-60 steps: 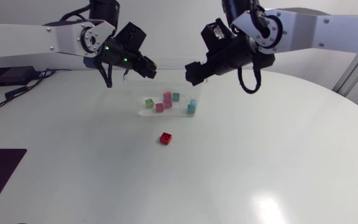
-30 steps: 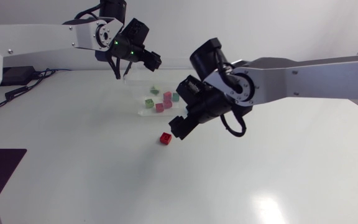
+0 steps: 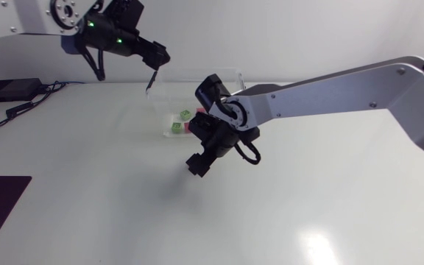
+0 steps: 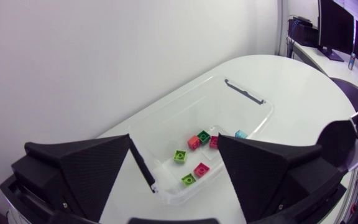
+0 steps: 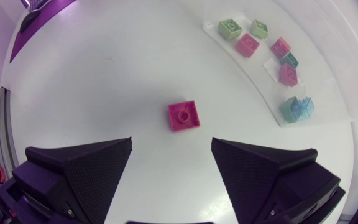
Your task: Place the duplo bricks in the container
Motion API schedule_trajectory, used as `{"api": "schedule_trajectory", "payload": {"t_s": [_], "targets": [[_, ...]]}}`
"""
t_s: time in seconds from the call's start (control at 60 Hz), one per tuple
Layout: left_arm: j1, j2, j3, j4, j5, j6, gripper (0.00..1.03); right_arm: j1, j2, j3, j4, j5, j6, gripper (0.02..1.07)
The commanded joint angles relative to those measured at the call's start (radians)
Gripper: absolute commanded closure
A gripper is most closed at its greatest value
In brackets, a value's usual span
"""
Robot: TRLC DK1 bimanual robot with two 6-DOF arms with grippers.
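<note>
no readable text, no labels, no numbers or signs on anything shown

A white table [image 3: 87, 206] was seen from above. A clear container [image 3: 164, 103] was set near its far edge, with green bricks [image 3: 177, 127] inside. The right claw [image 3: 196, 167] was held low just before the container; the left claw [image 3: 157, 59] was raised behind it.

**A:** where's the stray one at?
**B:** red brick [image 5: 184, 116], flat and hollow side up on the worktop, just near-side of the clear container [image 4: 222, 109].
**A:** and the others?
**B:** the other bricks [image 4: 179, 155] (green, pink, teal) are lying loose inside.
</note>
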Motion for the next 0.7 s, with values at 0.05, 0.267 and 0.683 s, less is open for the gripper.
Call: {"api": "schedule_trajectory", "payload": {"t_s": [0.05, 0.267, 0.683], "targets": [[0.035, -0.126, -0.144, -0.028, -0.016, 0.044, 0.04, -0.006, 0.086, 0.086, -0.063, -0.002, -0.053, 0.15], [0.055, -0.278, -0.349, -0.042, -0.039, 0.097, 0.04, -0.007, 0.166, 0.186, -0.149, -0.016, -0.094, 0.18], [0.055, -0.444, -0.576, -0.031, -0.071, 0.133, 0.04, -0.026, 0.321, 0.416, -0.308, -0.022, -0.151, 0.18]]}}
